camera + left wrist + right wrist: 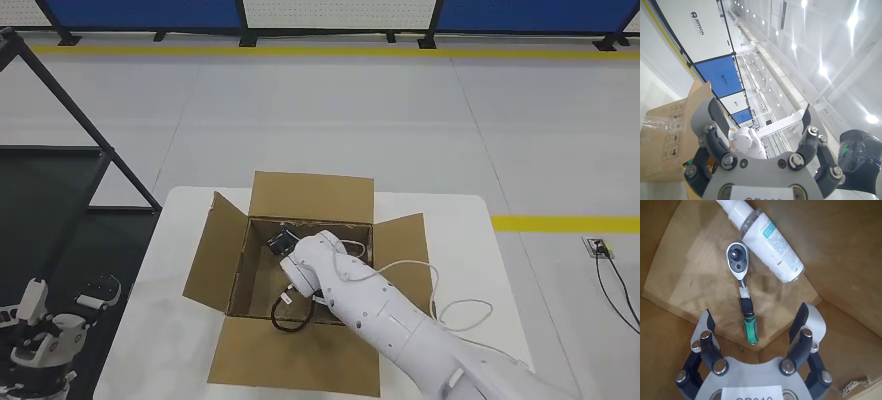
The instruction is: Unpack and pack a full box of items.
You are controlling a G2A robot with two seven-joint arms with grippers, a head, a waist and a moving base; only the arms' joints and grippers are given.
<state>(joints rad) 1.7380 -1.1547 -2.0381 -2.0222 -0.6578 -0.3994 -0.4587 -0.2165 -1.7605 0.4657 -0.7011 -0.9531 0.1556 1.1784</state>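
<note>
A: Nearest: right gripper (755,308), down inside the box (840,256), fingers spread wide and holding nothing. It hangs above the ratchet wrench (745,294), clear of it.
B: How does the ratchet sit?
A: Flat on the box floor, drive side facing up, green grip end close to where floor meets wall. The spray bottle (772,251) lies just beside the head, its base end near the floor's edge. Can't tell if the two touch.
B: Handling?
A: Ratchet is steel and rigid, probably heavy for its size and head-heavy. The chrome neck looks slick. The green rubber grip is the spot. I'd clamp across it toward the taped section, nearer the balance point, or it may swing head-down.
B: Clearance?
A: The butt end is tight to the wall. Another reason to grab further up the grip.
B: Bottle?
A: Light plastic, smooth and round, so it will likely roll. Take it across the mid body, not the white cap, which could pop off.
B: Left side?
A: The left gripper (761,111) is outside the box by its outer wall, aimed upward, spread and empty.
</note>
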